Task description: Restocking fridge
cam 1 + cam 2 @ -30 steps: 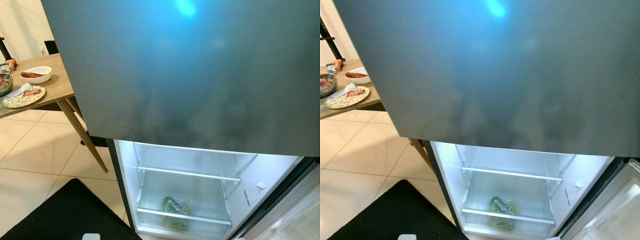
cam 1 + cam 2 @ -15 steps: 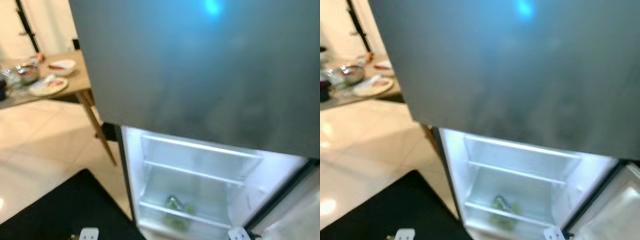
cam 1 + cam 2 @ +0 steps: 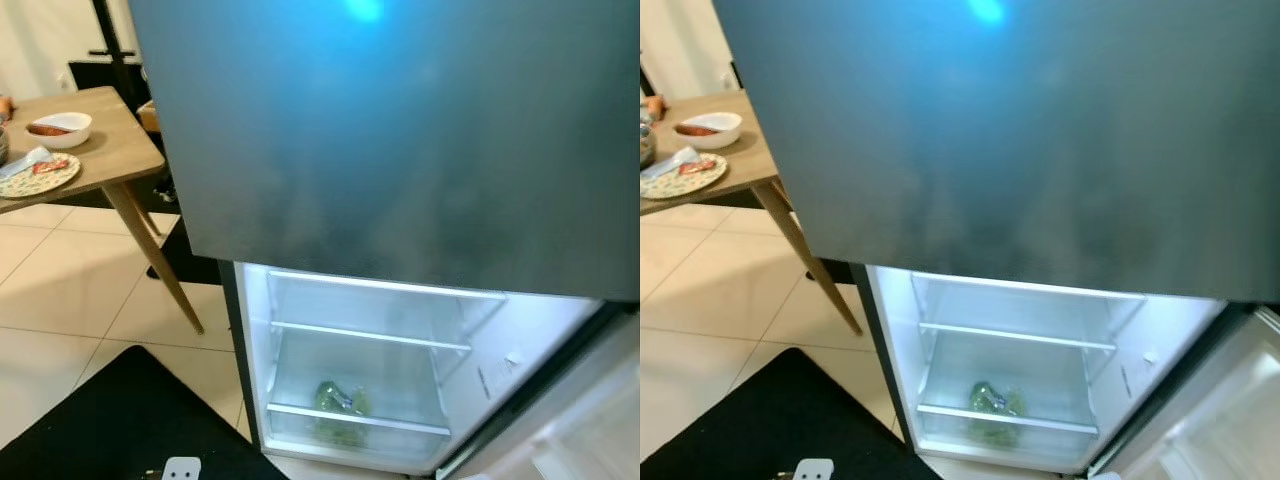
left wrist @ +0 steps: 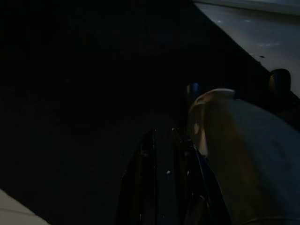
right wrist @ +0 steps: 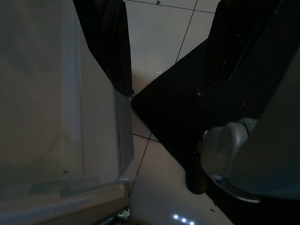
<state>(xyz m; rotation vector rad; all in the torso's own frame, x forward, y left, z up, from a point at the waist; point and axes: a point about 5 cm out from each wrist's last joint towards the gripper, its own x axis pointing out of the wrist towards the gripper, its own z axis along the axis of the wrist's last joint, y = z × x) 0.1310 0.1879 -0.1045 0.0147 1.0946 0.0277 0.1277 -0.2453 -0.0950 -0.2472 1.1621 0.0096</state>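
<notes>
At the upper left of my head view I see a wooden table on pale floor tiles. On it sits a white bowl with something reddish inside, and just beside that a patterned plate carrying a small packet. A black mat covers the lower left corner.

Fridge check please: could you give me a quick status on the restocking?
Left pincer shut, idle over the mat. Right pincer open, empty, beside the door. Fridge open, greens on the lowest shelf. Nothing blocking.
</notes>
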